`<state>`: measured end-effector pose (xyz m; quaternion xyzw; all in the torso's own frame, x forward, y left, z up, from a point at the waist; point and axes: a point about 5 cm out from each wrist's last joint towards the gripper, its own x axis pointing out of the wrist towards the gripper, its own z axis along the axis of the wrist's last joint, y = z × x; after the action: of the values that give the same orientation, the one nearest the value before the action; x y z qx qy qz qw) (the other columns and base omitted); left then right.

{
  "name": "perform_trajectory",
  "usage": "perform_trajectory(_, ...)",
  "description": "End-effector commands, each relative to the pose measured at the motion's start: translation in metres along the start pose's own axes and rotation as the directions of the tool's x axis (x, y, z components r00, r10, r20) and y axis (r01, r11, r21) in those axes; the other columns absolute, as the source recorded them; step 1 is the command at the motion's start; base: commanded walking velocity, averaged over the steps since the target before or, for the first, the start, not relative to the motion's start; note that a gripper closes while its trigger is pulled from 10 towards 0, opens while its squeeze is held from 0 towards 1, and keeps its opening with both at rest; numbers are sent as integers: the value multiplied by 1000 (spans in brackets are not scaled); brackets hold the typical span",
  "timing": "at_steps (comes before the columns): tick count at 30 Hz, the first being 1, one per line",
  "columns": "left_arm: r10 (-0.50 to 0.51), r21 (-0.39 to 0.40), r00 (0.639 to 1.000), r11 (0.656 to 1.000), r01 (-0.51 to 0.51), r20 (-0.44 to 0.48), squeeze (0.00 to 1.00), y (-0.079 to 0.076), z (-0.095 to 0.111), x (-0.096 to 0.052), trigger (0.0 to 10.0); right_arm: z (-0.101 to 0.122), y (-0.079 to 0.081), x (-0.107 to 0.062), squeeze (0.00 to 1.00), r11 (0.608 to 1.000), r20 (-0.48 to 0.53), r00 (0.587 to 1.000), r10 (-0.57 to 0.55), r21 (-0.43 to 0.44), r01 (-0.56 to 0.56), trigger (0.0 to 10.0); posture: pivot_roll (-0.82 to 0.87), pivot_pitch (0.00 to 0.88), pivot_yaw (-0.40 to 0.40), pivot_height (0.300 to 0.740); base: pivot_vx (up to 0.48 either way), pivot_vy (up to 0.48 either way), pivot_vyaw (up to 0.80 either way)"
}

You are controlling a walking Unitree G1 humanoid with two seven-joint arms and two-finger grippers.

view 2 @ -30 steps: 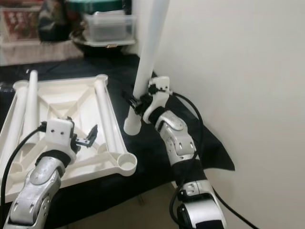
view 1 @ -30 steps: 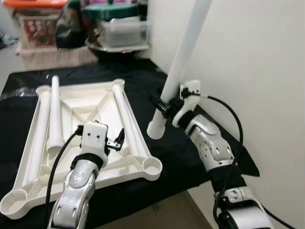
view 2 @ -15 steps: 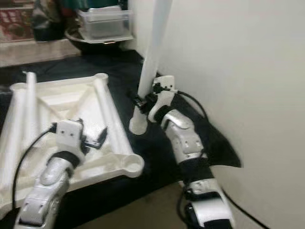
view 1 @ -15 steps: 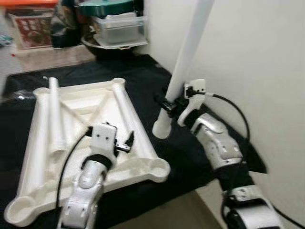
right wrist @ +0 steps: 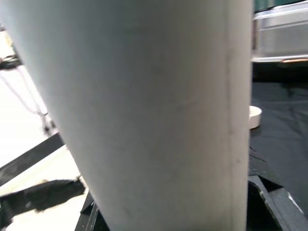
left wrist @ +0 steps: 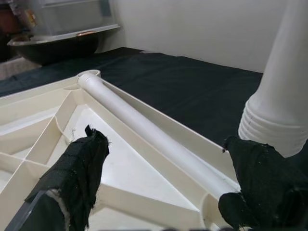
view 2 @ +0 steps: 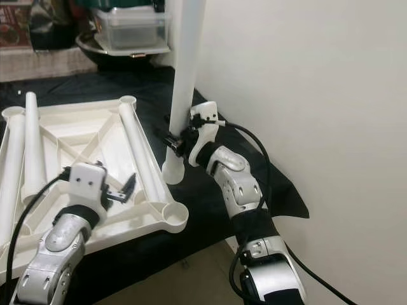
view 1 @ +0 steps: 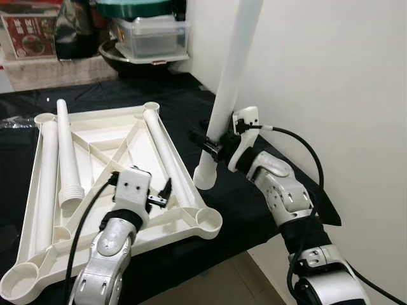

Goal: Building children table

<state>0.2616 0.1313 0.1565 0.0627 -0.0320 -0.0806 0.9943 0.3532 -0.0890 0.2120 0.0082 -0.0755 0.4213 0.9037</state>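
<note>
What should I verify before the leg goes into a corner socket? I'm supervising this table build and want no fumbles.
1. Grip on the held leg: ok; the right gripper is shut around it near its lower end.
2. Leg upright: not ok; it tilts, top toward the wall.
3. Leg end over a socket: not ok; it hangs above the black cloth, beside the tabletop, apart from the near corner socket.
4. Near socket empty: ok.
5. Left gripper steadying the tabletop: not ok; it is open over the frame, holding nothing.
6. Loose legs out of the way: ok; they lie in the tabletop's recesses.
</note>
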Motion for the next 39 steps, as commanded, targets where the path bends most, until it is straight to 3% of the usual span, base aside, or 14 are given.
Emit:
perform_trajectory(1, -3, 10, 1000, 1000, 3, 3, 0, -2, 0, -2, 10000, 8, 1, 2, 0, 1000, 15, 1000, 24, -17, -24, 10000, 134, 0, -107, 740, 0, 0, 0)
perform_trajectory(4, -23, 57, 1000, 998, 23, -1, 0, -4, -1, -2, 10000, 8, 5, -3, 0, 993, -11, 994, 111, -41, -111, 10000, 131, 0, -102, 740, 0, 0, 0)
perform_trajectory(9, -24, 62, 1000, 998, 24, -1, 0, -4, -2, -3, 10000, 7, 7, -6, 0, 987, -29, 989, 148, -56, -149, 10000, 121, 0, -98, 740, 0, 0, 0)
perform_trajectory(14, -12, 63, 1000, 998, 12, 3, 0, -2, -2, -3, 10000, 7, 8, -5, 0, 989, -24, 990, 139, -53, -140, 10000, 126, 0, -96, 740, 0, 0, 0)
perform_trajectory(26, 58, 151, 996, 986, -66, 61, 0, 21, 15, -2, 10000, 10, 14, 8, 0, 998, 71, 995, 70, 4, -70, 10000, 180, 0, -88, 740, 0, 0, 0)
perform_trajectory(33, 23, 154, 999, 988, -30, 44, 0, 14, 9, -5, 10000, 7, 14, -1, 0, 999, 91, 996, 21, 23, -23, 10000, 137, 0, -28, 740, 0, 0, 0)
perform_trajectory(39, -4, 211, 1000, 977, -2, 28, 0, 24, 2, -1, 10000, 4, 19, -18, 0, 998, 48, 997, 65, -14, -64, 10000, 51, 0, 26, 740, 0, 0, 0)
